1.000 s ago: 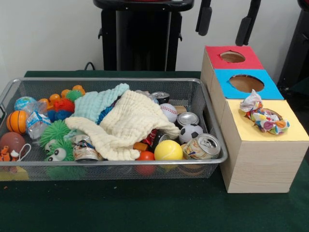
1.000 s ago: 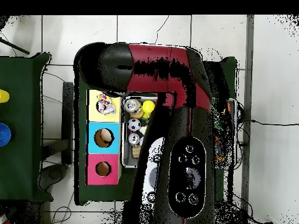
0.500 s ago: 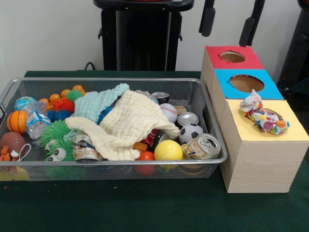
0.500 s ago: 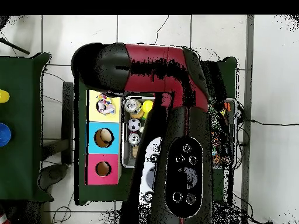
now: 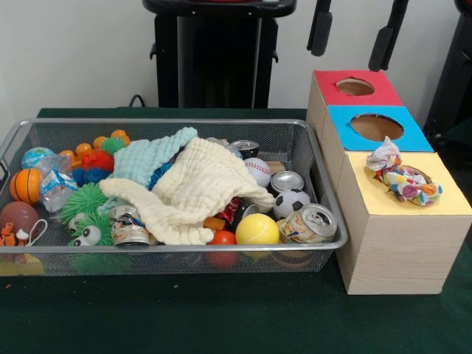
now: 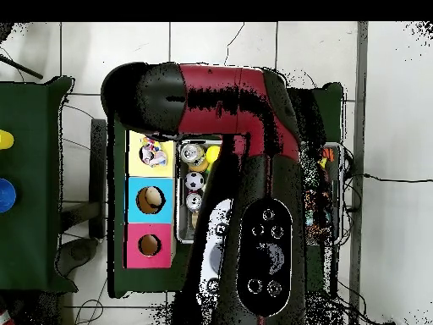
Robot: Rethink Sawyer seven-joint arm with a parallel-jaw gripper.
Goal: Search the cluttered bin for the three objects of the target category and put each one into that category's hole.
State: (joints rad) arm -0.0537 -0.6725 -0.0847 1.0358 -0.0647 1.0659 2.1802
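My gripper (image 5: pixel 354 31) hangs open and empty at the top edge, high above the yellow box's end; only its two black fingers (image 5: pixel 319 31) show. A crumpled patterned wad (image 5: pixel 402 177) lies over the hole of the yellow box (image 5: pixel 435 203). The wire bin (image 5: pixel 184 247) holds a cream cloth (image 5: pixel 192 192), a pale blue cloth (image 5: pixel 151 156), cans (image 5: pixel 313 223), a yellow ball (image 5: pixel 257 230), a soccer ball (image 5: pixel 291 203) and a baseball (image 5: pixel 257 171). In the overhead view the arm (image 6: pixel 228 93) covers most of the bin (image 6: pixel 179 212).
At the bin's left end lie spiky green toys (image 5: pixel 85 203), a small basketball (image 5: pixel 26 184), a globe ball (image 5: pixel 37 157) and a crushed bottle (image 5: pixel 55 188). The three boxes (image 6: pixel 150 199) stand in a row against the bin. The green tablecloth (image 5: pixel 221 317) lies in front.
The gripper's fingers have drifted slightly to the right at the top edge. In the overhead view the arm has swung a little. The bin's contents are as before.
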